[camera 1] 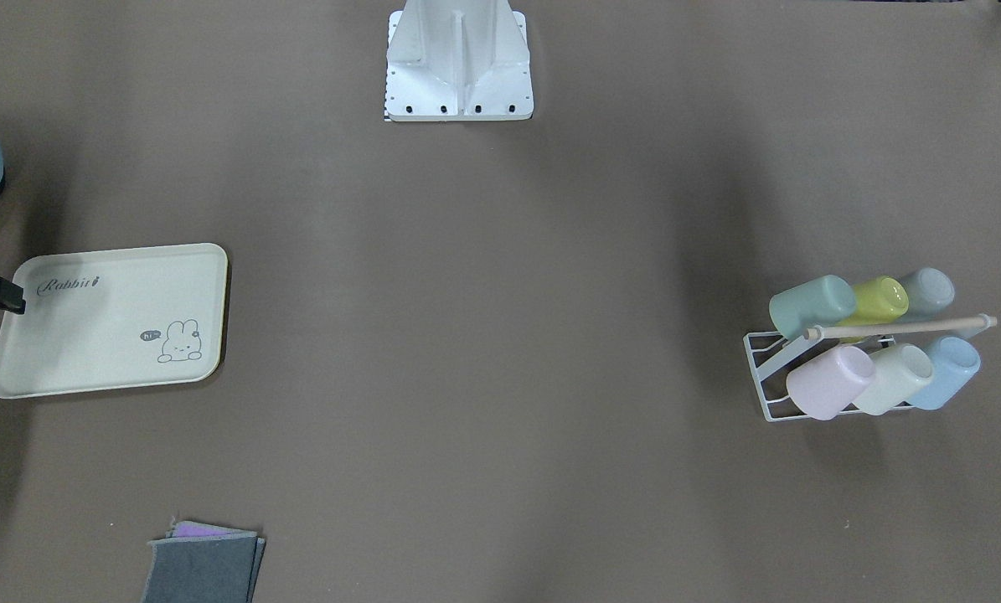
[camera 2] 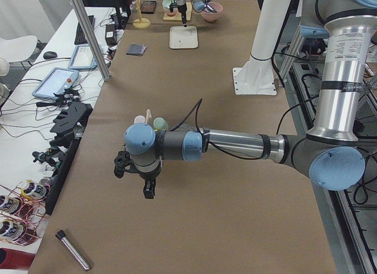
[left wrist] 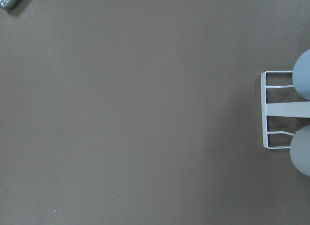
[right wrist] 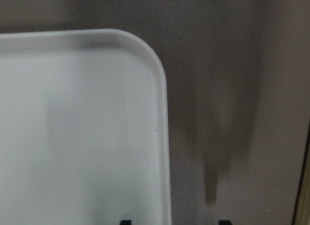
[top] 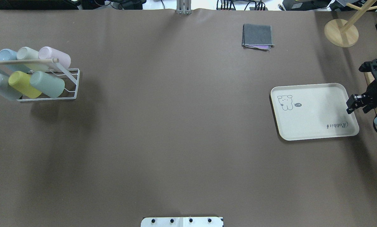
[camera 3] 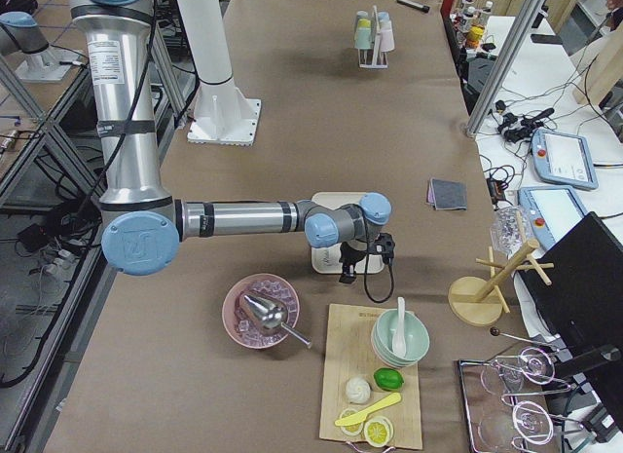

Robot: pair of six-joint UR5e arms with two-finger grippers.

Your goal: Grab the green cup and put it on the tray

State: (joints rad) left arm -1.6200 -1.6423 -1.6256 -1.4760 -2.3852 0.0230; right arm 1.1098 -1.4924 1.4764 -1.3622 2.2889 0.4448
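The green cup (top: 48, 84) is a mint tumbler set upside down in a white wire rack (top: 73, 91) at the table's left, beside a yellow-green cup (top: 24, 84); it also shows in the front view (camera 1: 812, 305). The cream tray (top: 314, 110) with "Rabbit" script lies empty at the right. My right gripper (top: 351, 104) is open and empty over the tray's outer edge; the tray's corner (right wrist: 145, 55) shows in its wrist view. My left gripper (camera 2: 135, 178) hovers over the table near the rack; I cannot tell whether it is open or shut.
Several other pastel cups fill the rack under a wooden rod (top: 21, 61). A folded grey cloth (top: 257, 36) lies at the far edge. A wooden stand (top: 341, 31) is at the far right. A cutting board (camera 3: 375, 375) and pink bowl (camera 3: 261, 312) lie beyond the tray.
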